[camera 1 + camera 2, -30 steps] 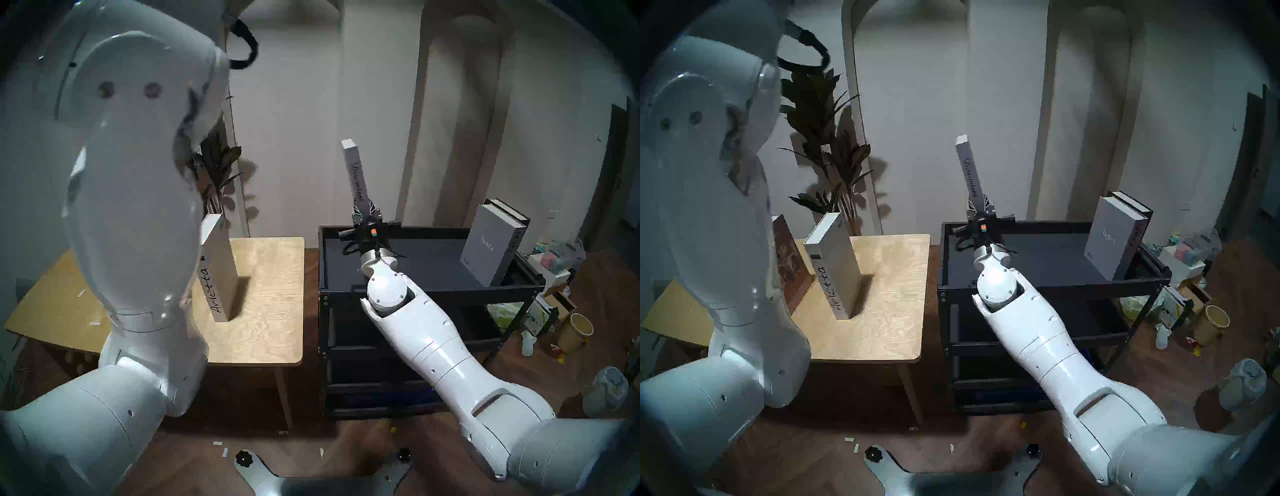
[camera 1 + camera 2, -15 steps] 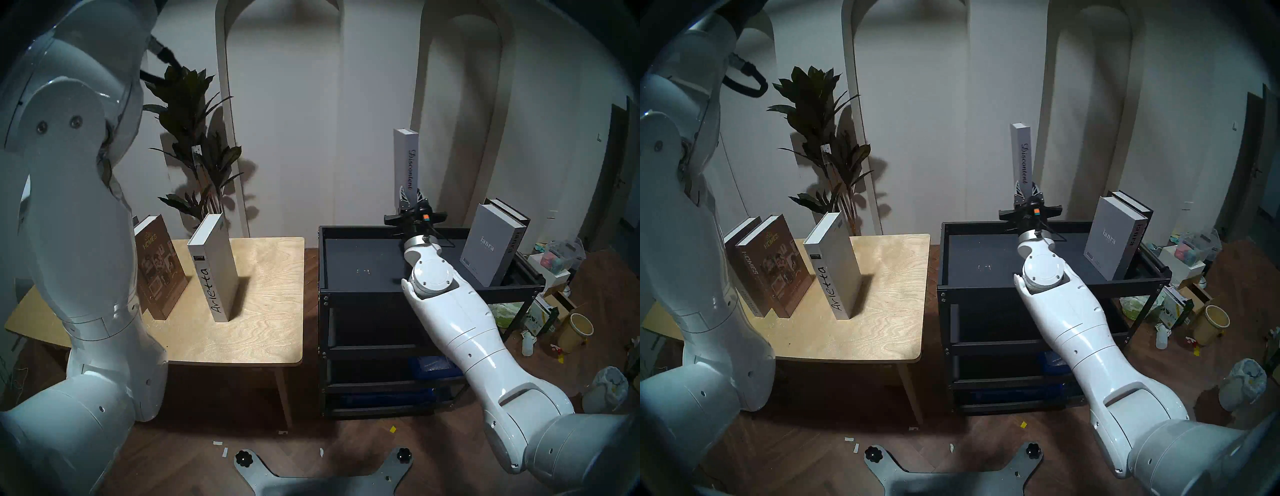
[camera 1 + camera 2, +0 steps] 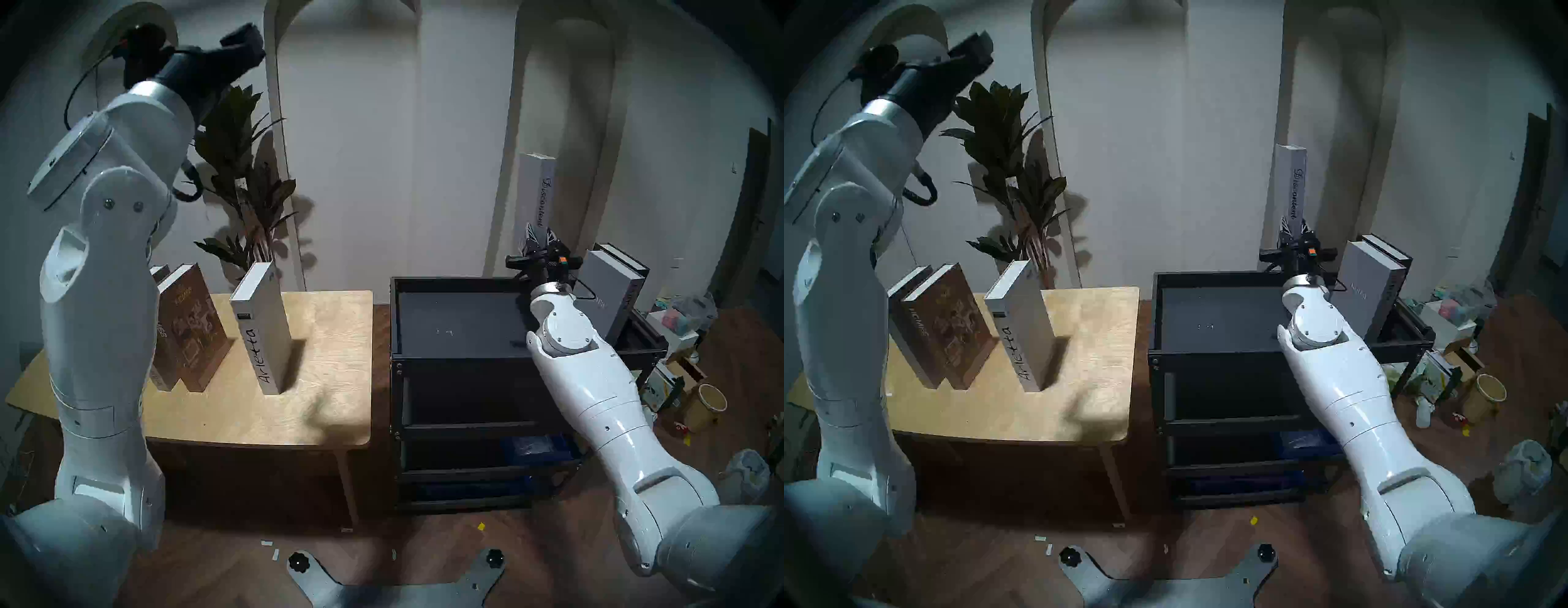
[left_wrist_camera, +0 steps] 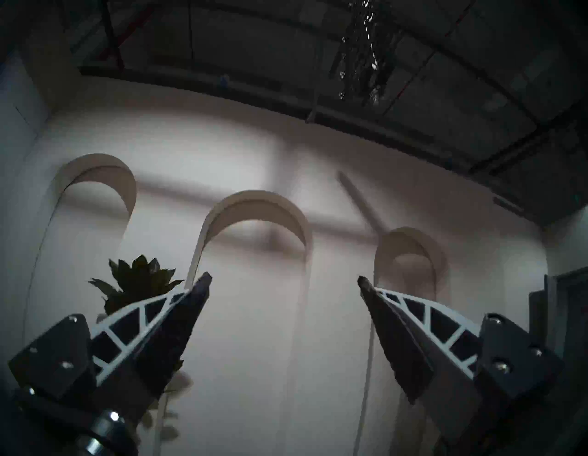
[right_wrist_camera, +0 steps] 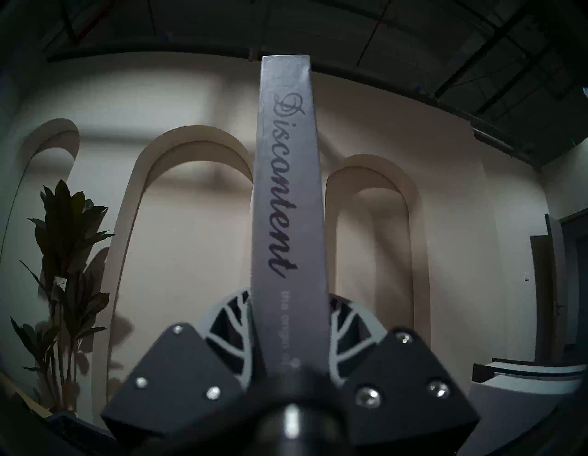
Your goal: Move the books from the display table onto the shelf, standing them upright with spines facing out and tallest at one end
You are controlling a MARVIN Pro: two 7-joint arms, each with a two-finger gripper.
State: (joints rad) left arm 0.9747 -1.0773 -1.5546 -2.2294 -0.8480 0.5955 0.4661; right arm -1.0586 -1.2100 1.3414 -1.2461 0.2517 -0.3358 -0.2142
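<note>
My right gripper (image 3: pixel 538 232) is shut on the lower end of the grey "Discontent" book (image 3: pixel 536 187), holding it upright, spine toward me, above the back right of the black shelf (image 3: pixel 466 354). The spine runs up the middle of the right wrist view (image 5: pixel 286 191). Just to its right, the grey "ianra" book (image 3: pixel 606 293) and a black book (image 3: pixel 632 260) stand on the top tier. On the display table (image 3: pixel 331 382) stand white "Arletta" (image 3: pixel 263 335), brown "HOMES" (image 3: pixel 193 327) and one more book (image 3: pixel 911 322) behind it. My left gripper (image 4: pixel 283 280) is open and empty, raised high at the left.
A tall potted plant (image 3: pixel 242 170) stands behind the table. Blue items (image 3: pixel 530 446) lie on a lower shelf tier. Boxes, a yellow bucket (image 3: pixel 710 403) and bags crowd the floor right of the shelf. My left arm (image 3: pixel 97 339) rises in front of the table's left end.
My right gripper has carried the "Discontent" book rightward over the shelf, close to the "ianra" book. My left arm has swung down and leftward, uncovering the books on the table.
</note>
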